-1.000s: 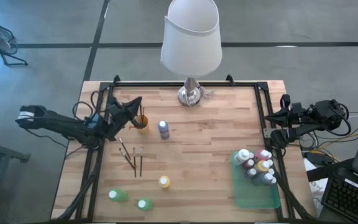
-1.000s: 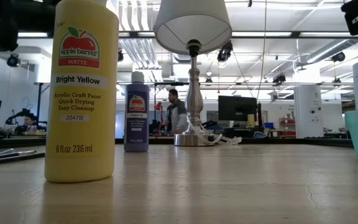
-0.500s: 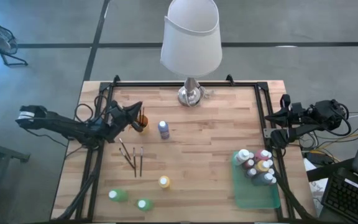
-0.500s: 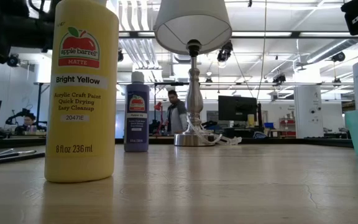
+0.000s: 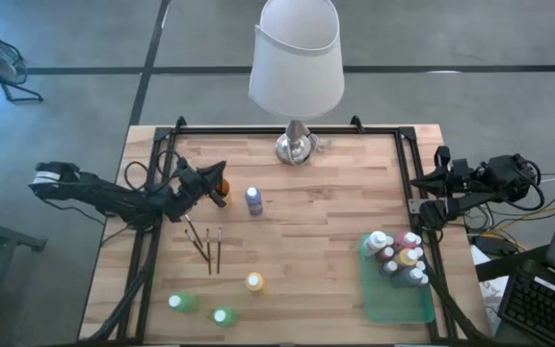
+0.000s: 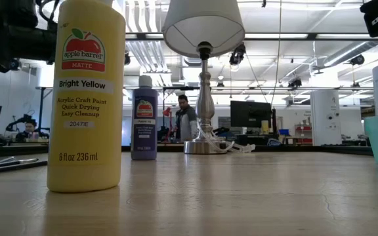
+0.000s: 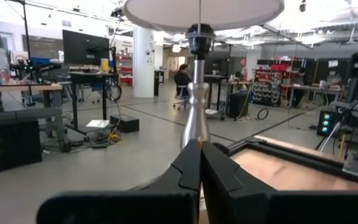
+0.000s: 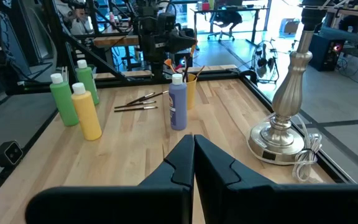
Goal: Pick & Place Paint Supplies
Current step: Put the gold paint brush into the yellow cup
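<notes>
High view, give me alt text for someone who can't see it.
The shut left gripper hangs at an orange cup on a wooden table; brushes and four paint bottles lie scattered, more fill a green tray.

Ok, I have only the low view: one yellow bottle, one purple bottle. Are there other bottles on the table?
Observer: Yes, two green bottles stand left of the yellow bottle, nearer the table edge.
Operator: And the green tray, is it filled?
Observer: Partly; the green tray holds a cluster of bottles at its lamp-side end.
Operator: Where is the left gripper?
Observer: The left gripper, shut, is at the orange cup that holds brushes.
</notes>
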Controlling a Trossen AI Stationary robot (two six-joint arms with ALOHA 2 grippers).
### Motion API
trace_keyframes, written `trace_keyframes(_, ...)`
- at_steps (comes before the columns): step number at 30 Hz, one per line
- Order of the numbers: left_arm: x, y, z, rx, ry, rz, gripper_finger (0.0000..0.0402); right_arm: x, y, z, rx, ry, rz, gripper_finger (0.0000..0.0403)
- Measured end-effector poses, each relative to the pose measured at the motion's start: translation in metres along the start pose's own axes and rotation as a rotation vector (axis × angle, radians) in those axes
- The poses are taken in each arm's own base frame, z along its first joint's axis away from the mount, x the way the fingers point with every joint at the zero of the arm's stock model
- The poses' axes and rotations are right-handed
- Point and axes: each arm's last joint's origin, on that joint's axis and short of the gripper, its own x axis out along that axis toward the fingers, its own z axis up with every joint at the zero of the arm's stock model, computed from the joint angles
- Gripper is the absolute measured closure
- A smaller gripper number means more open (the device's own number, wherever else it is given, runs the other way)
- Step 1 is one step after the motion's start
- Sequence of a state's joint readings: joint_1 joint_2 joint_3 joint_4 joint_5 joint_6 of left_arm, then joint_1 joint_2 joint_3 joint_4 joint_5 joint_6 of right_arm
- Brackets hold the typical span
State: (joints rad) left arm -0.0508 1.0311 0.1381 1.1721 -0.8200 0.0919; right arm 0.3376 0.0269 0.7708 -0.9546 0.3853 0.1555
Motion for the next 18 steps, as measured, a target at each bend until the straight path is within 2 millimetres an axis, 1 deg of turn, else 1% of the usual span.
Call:
trace_keyframes(12, 0.007, -0.002, -0.020, -0.010, 0.075, 0.023, 0.0397, 0.000, 0.000, 0.000, 0.000, 0.000, 0.000, 0.0394)
trace_keyframes(18, 0.009, -0.004, -0.027, -0.009, 0.102, 0.027, 0.0386, 0.000, 0.000, 0.000, 0.000, 0.000, 0.000, 0.0394)
